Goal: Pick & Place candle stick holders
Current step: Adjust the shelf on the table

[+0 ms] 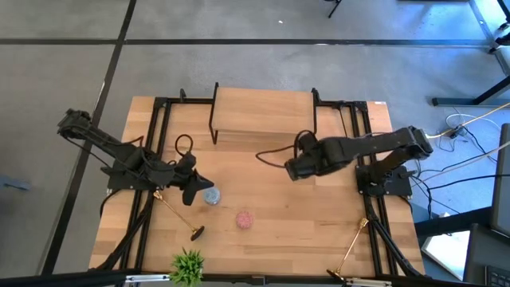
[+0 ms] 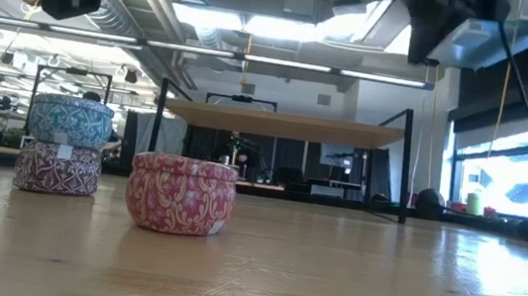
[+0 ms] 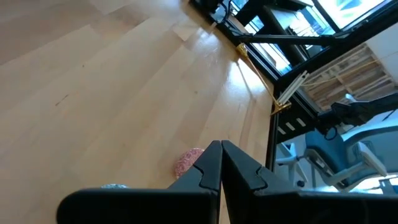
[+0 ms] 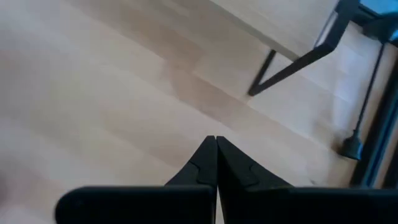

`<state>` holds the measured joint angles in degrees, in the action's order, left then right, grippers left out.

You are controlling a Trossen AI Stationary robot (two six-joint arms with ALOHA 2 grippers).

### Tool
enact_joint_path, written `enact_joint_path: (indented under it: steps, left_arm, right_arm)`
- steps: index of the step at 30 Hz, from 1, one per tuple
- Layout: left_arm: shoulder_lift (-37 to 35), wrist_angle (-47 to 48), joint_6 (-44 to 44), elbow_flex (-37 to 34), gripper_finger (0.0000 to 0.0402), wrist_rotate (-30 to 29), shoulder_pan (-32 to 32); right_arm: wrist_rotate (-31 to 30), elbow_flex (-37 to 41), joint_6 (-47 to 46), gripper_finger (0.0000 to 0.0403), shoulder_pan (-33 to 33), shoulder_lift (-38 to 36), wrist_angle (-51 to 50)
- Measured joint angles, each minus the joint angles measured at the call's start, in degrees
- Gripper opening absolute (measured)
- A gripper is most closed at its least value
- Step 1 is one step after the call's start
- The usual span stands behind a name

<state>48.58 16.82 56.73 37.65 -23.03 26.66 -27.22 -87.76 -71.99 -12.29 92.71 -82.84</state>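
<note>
Two gold candle stick holders lie flat on the wooden table. One (image 1: 177, 211) lies near the left front with its dark round end (image 1: 197, 233) toward the near edge. The other (image 1: 351, 250) lies along the right front edge and also shows in the left wrist view (image 3: 261, 76). I cannot make out a black holder. My left gripper (image 1: 191, 190) is shut and empty above the table, beside the left holder's far end. My right gripper (image 1: 291, 168) is shut and empty above the table's middle, in front of the wooden shelf.
A low wooden shelf (image 1: 263, 115) on black legs stands at the table's far middle. A pink tin (image 1: 245, 219) sits at the front middle, and a blue tin (image 1: 211, 195) sits by my left gripper, stacked on a maroon one (image 2: 57, 168). A green plant (image 1: 187, 267) stands at the near edge.
</note>
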Motion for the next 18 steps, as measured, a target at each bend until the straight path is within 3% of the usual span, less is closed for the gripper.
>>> enact_joint_path:
  steps: [7,18]
  left_arm:
    - [0.0,-0.8,1.0,0.0,0.0001,-2.0,1.6]
    - [0.0,-0.8,2.6,0.0,0.0001,-3.1,2.6]
  right_arm:
    - [6.8,6.5,8.6,0.0,7.2,0.1,9.0]
    - [7.8,6.6,16.1,0.0,17.0,0.5,13.5]
